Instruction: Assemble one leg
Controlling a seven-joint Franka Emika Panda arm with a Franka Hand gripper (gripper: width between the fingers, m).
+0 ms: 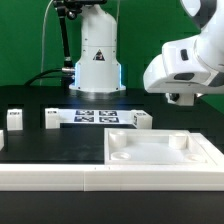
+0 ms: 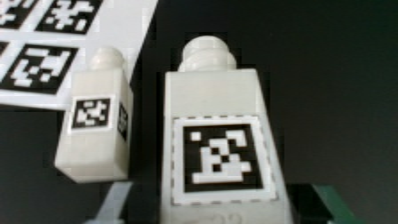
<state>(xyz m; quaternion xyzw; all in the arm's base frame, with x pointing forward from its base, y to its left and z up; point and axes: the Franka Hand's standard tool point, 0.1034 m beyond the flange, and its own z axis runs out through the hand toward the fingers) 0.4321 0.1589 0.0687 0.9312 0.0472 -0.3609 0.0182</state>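
Observation:
The leg (image 2: 217, 120), a white post with a rounded peg at its far end and a black-and-white tag on its upper face, fills the middle of the wrist view. My gripper (image 2: 222, 207) is shut on its near end, one finger (image 2: 118, 200) on each side. It looks larger than a second leg (image 2: 93, 118) lying beside it on the black table. In the exterior view my gripper (image 1: 180, 98) hangs low at the right, behind the wide white panel (image 1: 150, 156); the hand hides most of the held leg there.
The marker board (image 1: 95, 117) lies mid-table, also in the wrist view (image 2: 54, 40). Other legs lie at the exterior view's left (image 1: 14, 120) (image 1: 50, 120) and beside the board (image 1: 135, 119). The robot base (image 1: 97, 60) rises at the back. A white rail (image 1: 60, 177) runs along the front.

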